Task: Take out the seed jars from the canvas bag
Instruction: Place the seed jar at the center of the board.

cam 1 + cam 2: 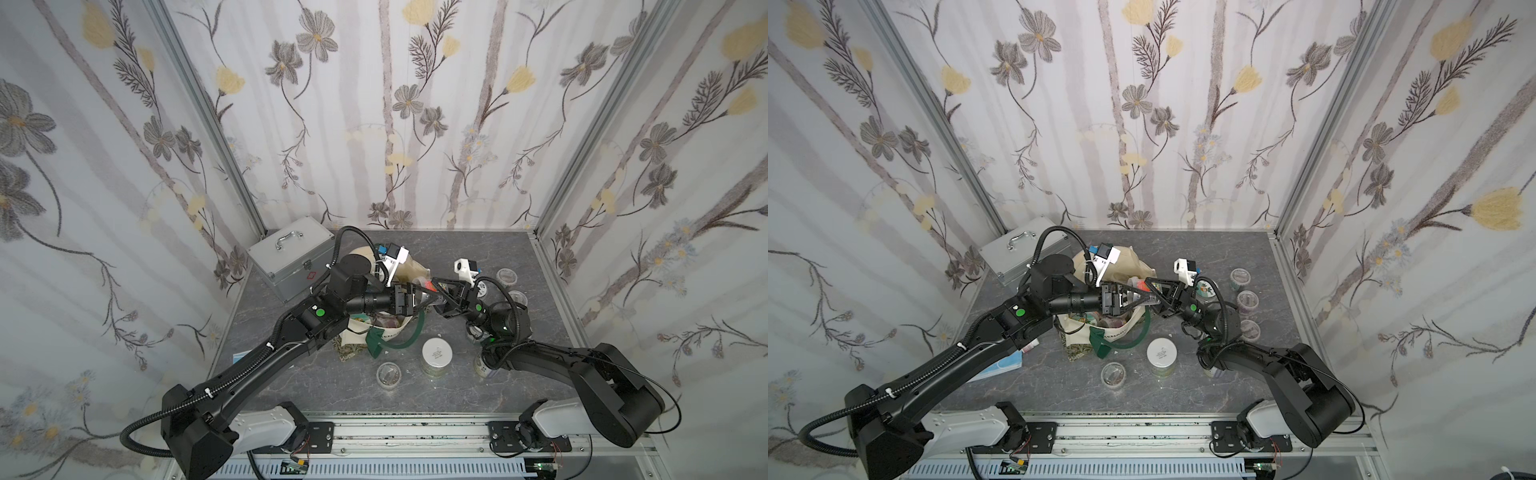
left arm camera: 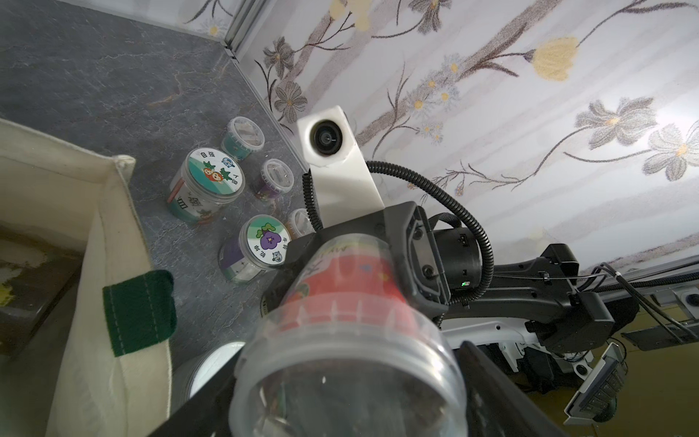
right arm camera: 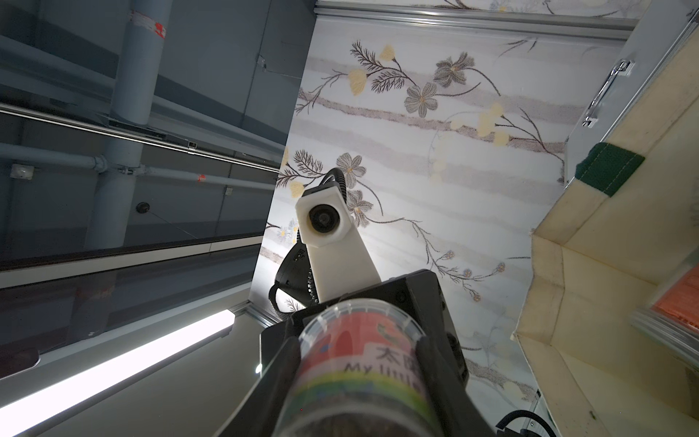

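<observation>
A red-labelled seed jar hangs level above the canvas bag, between both grippers. My right gripper is shut on the jar at its seed-filled base end. My left gripper has its fingers close on either side of the jar's clear lid end; whether they press it does not show. More jars lie inside the bag's mouth. Other seed jars stand on the table: a white-lidded one, a short clear one, sticker-lidded ones.
A silver metal case stands at the back left against the wall. Short clear jars line the right edge near the frame post. A blue packet lies under my left arm. The bag's green handle droops forward.
</observation>
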`<state>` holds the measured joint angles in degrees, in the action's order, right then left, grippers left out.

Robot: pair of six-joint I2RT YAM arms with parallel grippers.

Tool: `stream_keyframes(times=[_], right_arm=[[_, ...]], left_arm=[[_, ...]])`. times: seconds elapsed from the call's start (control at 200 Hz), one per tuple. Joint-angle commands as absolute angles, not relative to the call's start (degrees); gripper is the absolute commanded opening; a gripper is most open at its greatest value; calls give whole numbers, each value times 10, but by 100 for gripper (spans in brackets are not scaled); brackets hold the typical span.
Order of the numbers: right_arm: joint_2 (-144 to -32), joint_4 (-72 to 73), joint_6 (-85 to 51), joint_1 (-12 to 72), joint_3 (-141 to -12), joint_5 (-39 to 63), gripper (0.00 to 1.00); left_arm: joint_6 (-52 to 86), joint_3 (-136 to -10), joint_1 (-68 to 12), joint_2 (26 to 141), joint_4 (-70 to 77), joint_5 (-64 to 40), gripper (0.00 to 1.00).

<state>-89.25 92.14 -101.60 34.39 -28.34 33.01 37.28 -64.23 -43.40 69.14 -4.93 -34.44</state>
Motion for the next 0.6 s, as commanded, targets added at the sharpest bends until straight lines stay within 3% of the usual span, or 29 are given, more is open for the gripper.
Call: stream_keyframes(times=[0.0,0.155,0.335,0.48,0.595], right_arm=[[-898,960,-1036,346,-282,314,47],[-903,965,-1038,346,-282,311,49],[-901,957,-1032,343,-277,308,58],[-868,890,-994,329,-258,302,70],[-805,767,-938,308,-240,293,85]], left_arm=[[373,-652,-435,696,-34,-358,73],[376,-655,-435,699,-33,-362,60],[369,-660,-435,696,-47,-351,59],[358,-670,-435,699,-75,-336,59],[348,-680,-436,704,-104,-319,58]])
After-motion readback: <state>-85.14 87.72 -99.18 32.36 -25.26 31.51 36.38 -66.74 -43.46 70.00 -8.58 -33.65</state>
